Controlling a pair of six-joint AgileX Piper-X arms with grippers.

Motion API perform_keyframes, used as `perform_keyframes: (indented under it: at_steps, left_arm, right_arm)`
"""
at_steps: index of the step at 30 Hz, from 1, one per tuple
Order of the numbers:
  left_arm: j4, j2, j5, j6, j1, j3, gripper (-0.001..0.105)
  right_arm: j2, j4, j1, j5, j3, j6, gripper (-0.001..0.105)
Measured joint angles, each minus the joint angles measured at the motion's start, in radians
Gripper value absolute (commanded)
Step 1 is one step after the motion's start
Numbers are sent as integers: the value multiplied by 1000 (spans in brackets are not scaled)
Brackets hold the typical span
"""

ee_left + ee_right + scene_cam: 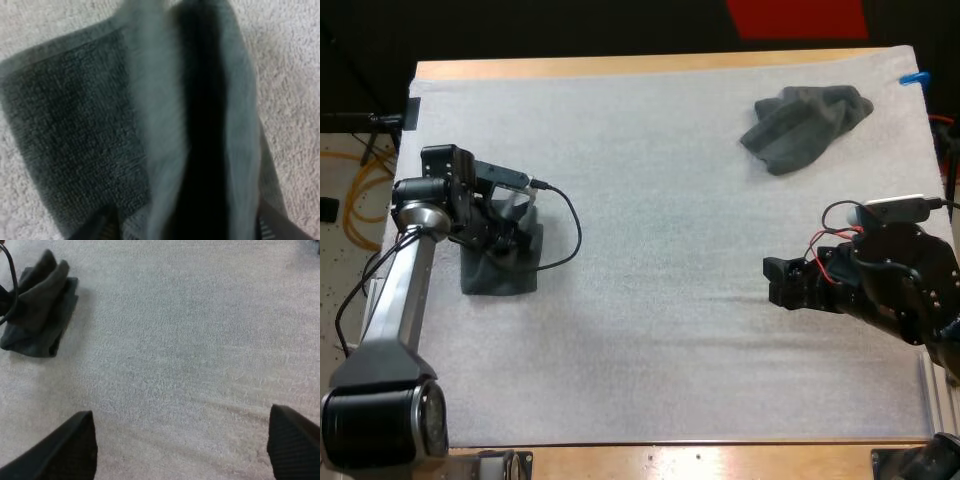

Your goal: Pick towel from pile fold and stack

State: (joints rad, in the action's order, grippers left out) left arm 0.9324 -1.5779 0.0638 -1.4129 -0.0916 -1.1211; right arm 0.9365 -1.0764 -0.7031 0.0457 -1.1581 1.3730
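Observation:
A dark grey-green towel (502, 270) lies folded on the left side of the white mat (650, 330). My left gripper (510, 232) is down on it, half open around a raised fold of the towel (165, 125) that stands up between its fingers (95, 227), with a flat folded layer beside it. A second, crumpled towel (805, 122) sits at the far right of the mat. My right gripper (775, 282) hovers high over bare mat on the right, open, its fingers (65, 447) wide apart with nothing between them. From there the left towel (37, 315) is seen far off.
The wooden table edge (650, 66) runs along the far side of the mat. Bare mat stretches across the middle between the two towels and along the front.

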Motion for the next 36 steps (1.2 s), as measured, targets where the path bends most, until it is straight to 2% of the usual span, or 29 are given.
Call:
perform_keyframes:
  at_steps: [2, 8, 10, 14, 17, 23, 26, 31, 36]
  left_arm:
    - [-14, 29, 35, 0, 0, 1, 52]
    - [-28, 138, 280, 0, 0, 2, 52]
    - [-36, 146, 277, -2, 2, 0, 52]
    - [-88, 127, 217, -36, -20, 10, 52]
    - [-121, 84, 214, -85, -53, 33, 52]
    - [-125, -25, 226, -100, -73, 105, 52]
    - [-123, -65, 170, -131, -73, 120, 52]
    - [-122, -73, -48, -148, -73, 121, 52]
    - [-115, -73, -180, -148, -73, 121, 52]
  right_arm:
    - [0, 0, 0, 0, 0, 0, 69]
    - [0, 0, 0, 0, 0, 0, 69]
    - [0, 0, 0, 0, 0, 0, 69]
    - [0, 0, 0, 0, 0, 0, 69]
    - [0, 0, 0, 0, 0, 0, 69]
    - [0, 0, 0, 0, 0, 0, 69]
    - [0, 0, 0, 0, 0, -1, 69]
    - [0, 0, 0, 0, 0, -1, 69]
    - [0, 0, 0, 0, 0, -1, 69]
